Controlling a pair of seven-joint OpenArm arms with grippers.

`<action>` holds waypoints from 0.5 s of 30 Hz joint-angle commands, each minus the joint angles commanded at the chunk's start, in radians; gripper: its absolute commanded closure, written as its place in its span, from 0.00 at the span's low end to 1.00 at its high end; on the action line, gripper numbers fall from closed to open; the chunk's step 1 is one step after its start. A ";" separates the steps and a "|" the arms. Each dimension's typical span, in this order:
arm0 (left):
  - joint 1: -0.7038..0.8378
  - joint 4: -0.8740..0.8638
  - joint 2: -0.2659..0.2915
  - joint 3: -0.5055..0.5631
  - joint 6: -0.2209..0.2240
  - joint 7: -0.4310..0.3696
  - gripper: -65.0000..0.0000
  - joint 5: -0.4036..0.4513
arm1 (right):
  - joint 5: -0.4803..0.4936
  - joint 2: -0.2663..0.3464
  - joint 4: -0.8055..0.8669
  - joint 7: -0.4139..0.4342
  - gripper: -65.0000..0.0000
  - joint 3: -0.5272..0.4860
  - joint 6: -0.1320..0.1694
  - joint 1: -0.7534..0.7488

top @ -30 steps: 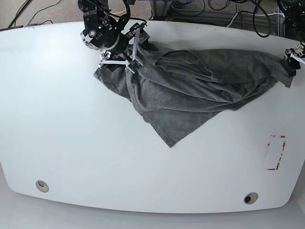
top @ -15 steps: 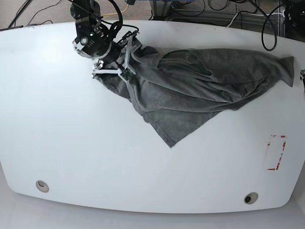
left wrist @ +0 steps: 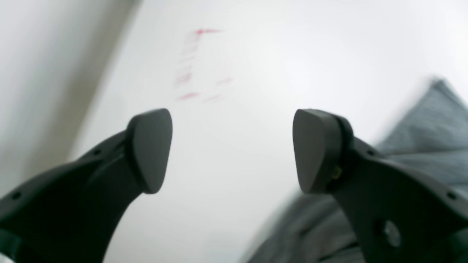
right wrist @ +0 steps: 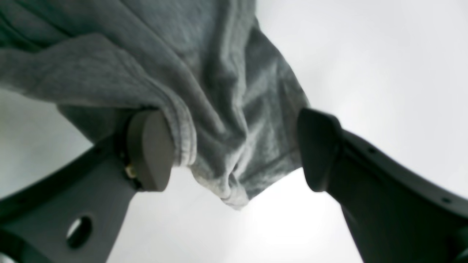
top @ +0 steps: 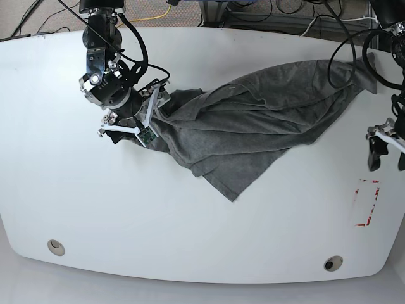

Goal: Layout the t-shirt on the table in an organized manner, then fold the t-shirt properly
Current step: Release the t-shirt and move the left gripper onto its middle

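Since the earlier frames, we see the right hand (top: 134, 121) carried down and leftward from the far edge of the glossy white desk (top: 190, 228), drawing one corner of the dark heather-grey knit t-shirt (top: 253, 126) with it; the left hand (top: 386, 152) has let go of the opposite corner and dropped to a spot just above the red-tape rectangle mark (top: 367, 202).

Nearest the base camera lie two round grommet holes (top: 56, 246), one at each front corner of the desk. Beyond them, the lowest point of the t-shirt reaches toward the desk's centre. The garment lies wrinkled and bunched in a diagonal band, running from the right hand up to the far right edge.

In the right wrist view, the right hand (right wrist: 234, 149) stands with its fingers (right wrist: 150, 149) apart; a ribbed hem of the t-shirt (right wrist: 219, 109) drapes over one finger and hangs in the gap between the two, unclamped.

In the left wrist view, the left hand (left wrist: 232, 149) is spread wide with nothing between its fingers (left wrist: 316, 149), the t-shirt (left wrist: 431, 124) off to one side and the blurred tape mark (left wrist: 197, 65) beyond.
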 joint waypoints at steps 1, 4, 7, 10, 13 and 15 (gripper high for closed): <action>-0.008 0.000 0.002 0.017 0.000 0.000 0.28 0.000 | -0.005 0.000 -0.006 0.000 0.23 0.002 0.000 0.006; -0.034 0.000 0.003 0.071 0.000 0.000 0.28 0.000 | -0.021 0.003 -0.031 0.000 0.23 0.003 -0.002 0.029; -0.054 0.000 0.003 0.112 0.000 -0.002 0.28 0.000 | -0.075 0.006 -0.038 0.000 0.23 0.003 -0.002 0.035; -0.060 -0.005 0.003 0.130 0.000 -0.002 0.28 0.000 | -0.120 0.026 -0.032 0.000 0.23 -0.002 0.006 0.029; -0.060 -0.005 0.014 0.146 0.000 -0.003 0.28 0.000 | -0.130 0.043 -0.021 -0.002 0.23 -0.003 0.055 -0.005; -0.060 -0.005 0.023 0.147 0.000 -0.003 0.28 0.000 | -0.133 0.044 -0.006 -0.002 0.23 -0.003 0.086 -0.021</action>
